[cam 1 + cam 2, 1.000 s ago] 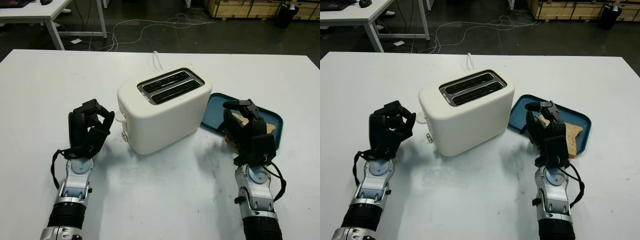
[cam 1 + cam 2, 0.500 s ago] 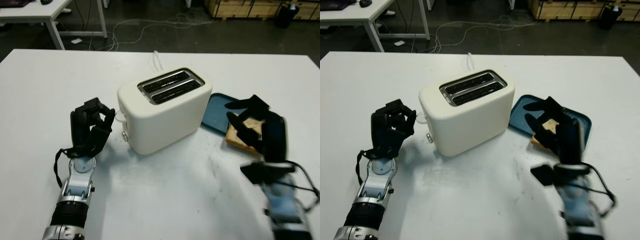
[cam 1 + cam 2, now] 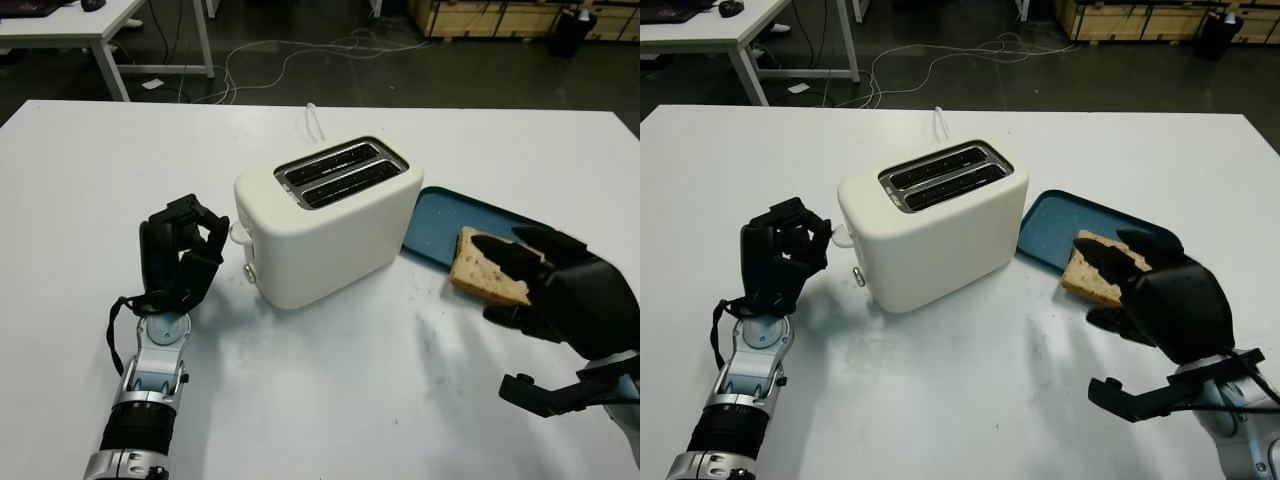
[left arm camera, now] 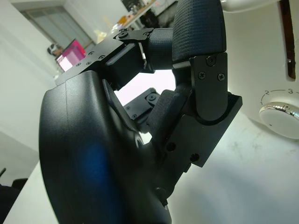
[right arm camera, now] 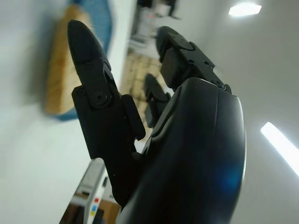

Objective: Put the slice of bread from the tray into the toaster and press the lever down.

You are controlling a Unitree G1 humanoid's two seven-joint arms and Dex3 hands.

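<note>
A white two-slot toaster [image 3: 325, 220] stands mid-table, both slots empty, with its lever [image 3: 240, 233] and dial [image 3: 249, 271] on the end facing left. To its right a slice of bread [image 3: 485, 268] lies across the near edge of the blue tray [image 3: 450, 215]. My right hand [image 3: 520, 280] hovers open just right of and nearer than the slice, holding nothing; the slice [image 5: 58, 70] sits beyond its fingers in the right wrist view. My left hand [image 3: 195, 225] is curled shut and empty beside the lever end, the dial [image 4: 280, 119] close by.
The white table [image 3: 100, 180] has open surface in front of the toaster and on the far left. A white power cord [image 3: 315, 120] runs back from the toaster. Beyond the table's far edge are a dark floor with cables and another table.
My right hand has swung from over the tray to the right and toward the camera, uncovering the bread. The slice now lies over the tray's near edge. The left hand has barely moved.
</note>
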